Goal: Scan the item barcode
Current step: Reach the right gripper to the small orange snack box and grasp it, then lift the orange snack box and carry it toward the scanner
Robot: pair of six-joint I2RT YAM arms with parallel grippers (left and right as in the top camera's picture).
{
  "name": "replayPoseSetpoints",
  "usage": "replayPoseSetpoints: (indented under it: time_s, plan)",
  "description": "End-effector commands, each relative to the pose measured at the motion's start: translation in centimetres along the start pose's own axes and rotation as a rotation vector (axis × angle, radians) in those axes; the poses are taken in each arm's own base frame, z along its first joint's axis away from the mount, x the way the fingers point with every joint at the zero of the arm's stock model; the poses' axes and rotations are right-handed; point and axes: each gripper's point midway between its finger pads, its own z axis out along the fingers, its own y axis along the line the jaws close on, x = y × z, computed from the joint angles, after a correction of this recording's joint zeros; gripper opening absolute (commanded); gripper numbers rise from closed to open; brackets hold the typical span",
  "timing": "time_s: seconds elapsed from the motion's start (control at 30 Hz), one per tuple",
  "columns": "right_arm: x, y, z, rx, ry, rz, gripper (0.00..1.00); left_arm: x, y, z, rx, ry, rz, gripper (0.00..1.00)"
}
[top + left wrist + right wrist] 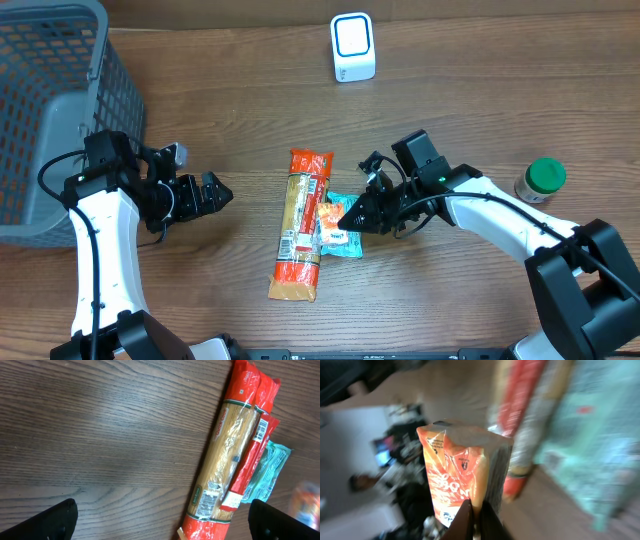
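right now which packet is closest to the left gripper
The long pasta packet with orange ends; the slim red packet and teal packet lie beyond it.

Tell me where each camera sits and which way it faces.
Overhead: above the table, looking straight down; shows both arms, left tool, right tool.
Left wrist: on the left arm, facing down at the pasta bag; open fingertips at bottom corners.
Right wrist: on the right arm; shut fingers pinch an orange packet.
Shared: overhead and left wrist both show pasta bag, teal packet.
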Motion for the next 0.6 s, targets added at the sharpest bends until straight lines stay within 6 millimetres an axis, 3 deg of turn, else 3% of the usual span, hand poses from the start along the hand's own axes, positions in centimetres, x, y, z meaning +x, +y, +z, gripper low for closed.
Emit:
replayPoseSetpoints:
  time_s: [0.0, 0.37, 0.57]
  plan:
    - [2.1, 5.1, -1.4, -0.237, 0.085, -0.164, 0.04, 0.0, -0.4, 0.2, 0.016, 0.003, 0.02, 0.99]
    - [3.3, 9.0, -3.6, -0.481, 0.163, -0.272, 0.04, 0.0, -0.4, 0.2, 0.016, 0.003, 0.02, 1.0]
    - [2.5, 8.8, -5.4, -0.489, 0.114, -0.252, 0.04, 0.0, -0.4, 0.2, 0.016, 0.003, 0.02, 1.0]
